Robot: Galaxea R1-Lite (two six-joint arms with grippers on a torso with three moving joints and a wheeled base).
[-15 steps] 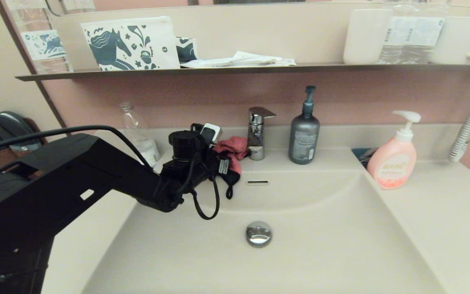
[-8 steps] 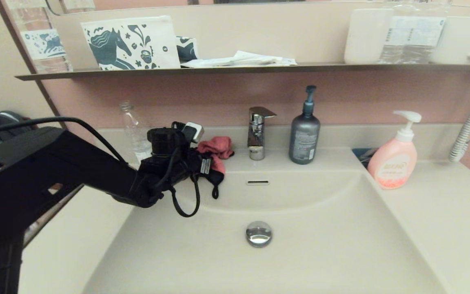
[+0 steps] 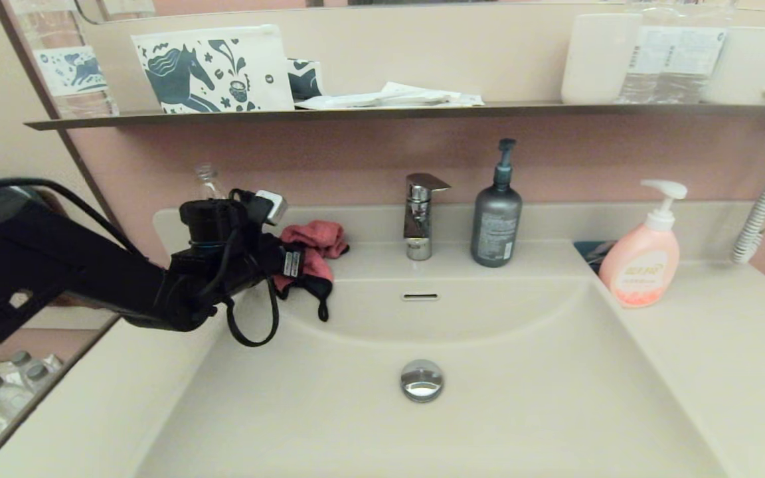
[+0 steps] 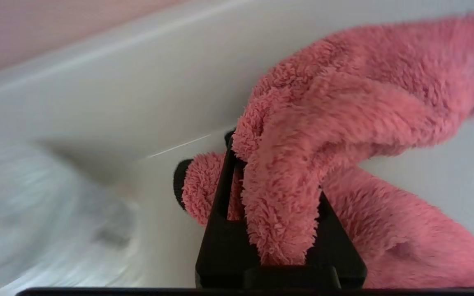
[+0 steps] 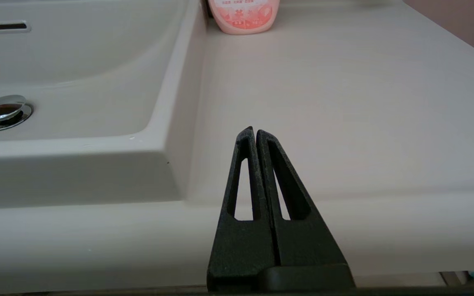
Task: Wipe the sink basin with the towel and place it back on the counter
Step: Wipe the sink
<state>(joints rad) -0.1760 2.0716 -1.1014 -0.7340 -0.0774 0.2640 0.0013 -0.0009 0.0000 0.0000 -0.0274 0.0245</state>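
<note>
Dangling from left gripper (image 3: 289, 265): towel (image 3: 316, 240), trim downward

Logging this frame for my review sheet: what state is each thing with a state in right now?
Coral-red fuzzy towel: bunched, held off the surface, black trim dangling.
Left gripper: shut on the towel, at the basin's back left corner.
Right gripper: fingers shut, empty, parked low at the beige counter's front edge.
Beige-cream sink basin: empty.
Round chrome drain plug: seated in the drain.
Chrome faucet: no water running.
</note>
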